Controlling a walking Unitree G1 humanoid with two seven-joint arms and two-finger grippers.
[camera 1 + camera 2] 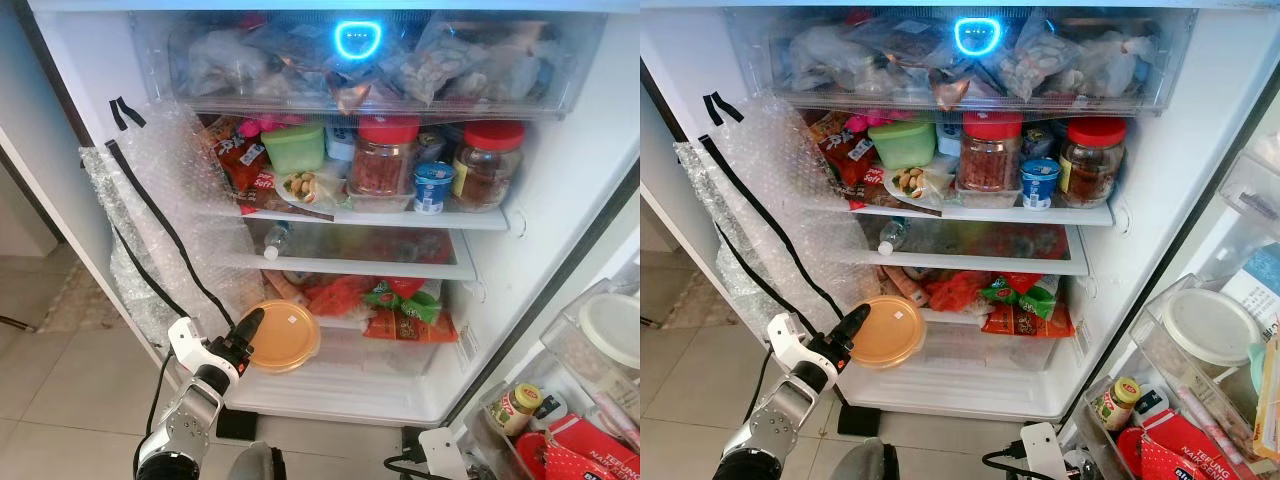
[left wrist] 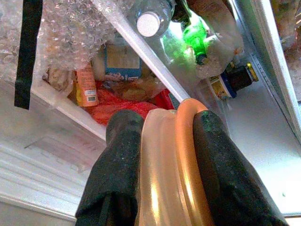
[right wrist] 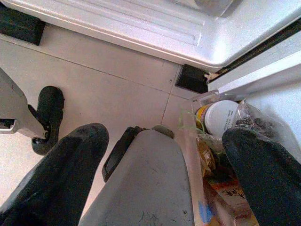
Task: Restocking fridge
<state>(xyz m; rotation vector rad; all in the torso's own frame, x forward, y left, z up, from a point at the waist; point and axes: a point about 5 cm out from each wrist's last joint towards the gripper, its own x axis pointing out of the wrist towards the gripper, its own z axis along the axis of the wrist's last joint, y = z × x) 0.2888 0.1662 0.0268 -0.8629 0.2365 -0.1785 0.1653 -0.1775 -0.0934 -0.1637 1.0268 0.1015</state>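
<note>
I face an open fridge. My left gripper (image 1: 250,328) is shut on the rim of a round orange lidded container (image 1: 285,337), held at the front of the bottom drawer (image 1: 330,380). In the left wrist view both black fingers (image 2: 117,169) clamp the orange container (image 2: 169,165) edge-on. My right gripper (image 3: 164,155) hangs low over the tiled floor with its fingers (image 3: 61,169) spread wide apart and nothing between them.
Bubble wrap (image 1: 170,210) with black tape hangs along the fridge's left wall. Shelves hold red-lidded jars (image 1: 385,155), a green tub (image 1: 295,147), a lying bottle (image 1: 275,240) and snack packets (image 1: 400,305). The door bins (image 1: 590,360) on the right hold jars and packets.
</note>
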